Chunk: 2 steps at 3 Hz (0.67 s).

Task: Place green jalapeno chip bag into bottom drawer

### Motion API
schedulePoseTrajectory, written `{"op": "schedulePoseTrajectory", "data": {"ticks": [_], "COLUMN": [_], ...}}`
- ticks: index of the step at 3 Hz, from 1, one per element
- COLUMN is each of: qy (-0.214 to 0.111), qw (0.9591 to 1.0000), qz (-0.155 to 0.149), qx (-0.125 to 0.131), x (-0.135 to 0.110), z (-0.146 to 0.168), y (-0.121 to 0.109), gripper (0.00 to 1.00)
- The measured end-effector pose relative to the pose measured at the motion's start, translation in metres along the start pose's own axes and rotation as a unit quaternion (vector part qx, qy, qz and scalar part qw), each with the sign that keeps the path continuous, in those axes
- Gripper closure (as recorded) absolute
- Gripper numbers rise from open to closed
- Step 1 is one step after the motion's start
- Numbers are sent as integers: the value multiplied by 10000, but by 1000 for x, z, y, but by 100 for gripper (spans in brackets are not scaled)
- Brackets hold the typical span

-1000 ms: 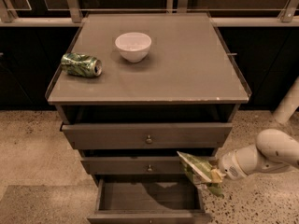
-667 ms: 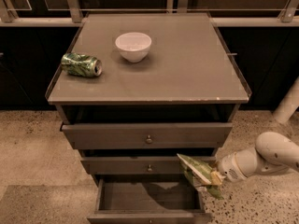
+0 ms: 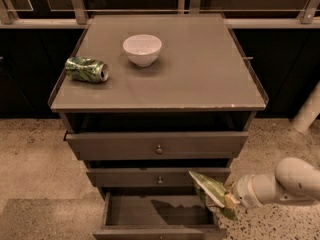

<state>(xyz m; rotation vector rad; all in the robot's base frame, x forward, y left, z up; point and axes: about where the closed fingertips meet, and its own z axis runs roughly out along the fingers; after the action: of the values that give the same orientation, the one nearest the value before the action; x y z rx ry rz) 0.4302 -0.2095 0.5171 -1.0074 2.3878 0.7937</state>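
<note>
The green jalapeno chip bag [image 3: 209, 188] is a wrinkly green foil bag with white edges, held at the right end of the cabinet front, in front of the middle drawer. My gripper [image 3: 226, 200] is shut on the bag's lower right corner; its white arm [image 3: 280, 185] reaches in from the right. The bottom drawer [image 3: 159, 211] is pulled open below, its grey inside showing. The bag hangs just above the drawer's right rear corner.
A white bowl [image 3: 142, 49] and a lying green metal can [image 3: 86, 69] sit on the grey cabinet top [image 3: 200, 69]. Two knobbed drawers [image 3: 158, 145] are slightly open above. A speckled floor lies around; a white post [image 3: 307, 111] stands at right.
The bag and the gripper have shifted slightly; the arm has drawn a little lower. Nothing else moved.
</note>
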Motion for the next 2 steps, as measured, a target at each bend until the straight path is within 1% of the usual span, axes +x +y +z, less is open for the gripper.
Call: {"op": "schedulePoseTrajectory", "data": {"ticks": [1, 2], "qy": [-401, -641], "qw": [9980, 9945], "qz": [4, 81], "qx": [486, 827], "x": [7, 10], "z": [22, 53], "y": [-20, -46], "gripper": [100, 100]}}
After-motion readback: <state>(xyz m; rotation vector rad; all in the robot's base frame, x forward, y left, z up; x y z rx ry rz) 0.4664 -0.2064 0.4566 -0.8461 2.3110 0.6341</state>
